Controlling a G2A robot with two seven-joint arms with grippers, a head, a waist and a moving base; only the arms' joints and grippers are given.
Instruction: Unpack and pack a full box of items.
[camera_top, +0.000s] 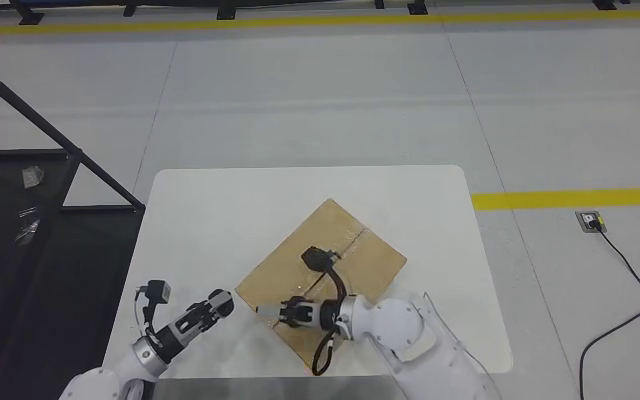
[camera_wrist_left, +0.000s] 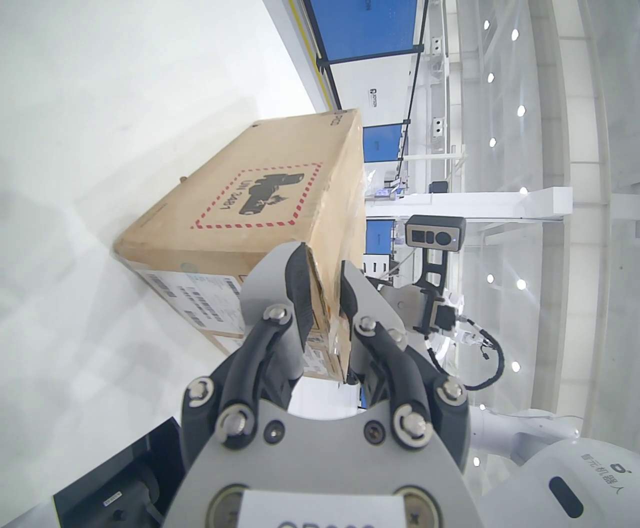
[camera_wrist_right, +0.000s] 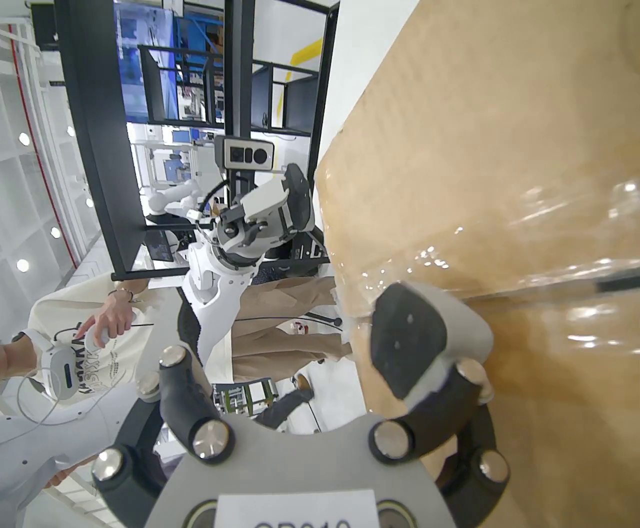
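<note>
Grey floor with yellow lines surrounded the white desk (camera_top: 420, 200). On it sat the cardboard box (camera_top: 340, 250), closed and taped, turned diagonally, mid-width and toward the front edge. At the box's front-left edge was the right gripper (camera_top: 272, 312), fingers spread, one pad (camera_wrist_right: 407, 335) over the taped top. The left gripper (camera_wrist_left: 320, 280) hung near the desk's front left corner, close to the box, fingers narrowly parted and empty.

White arms (camera_top: 400, 325), black cables (camera_wrist_left: 495, 370), black-padded jaws (silver screws (camera_wrist_left: 407, 422) on grey plates (camera_wrist_left: 320, 460))
</note>
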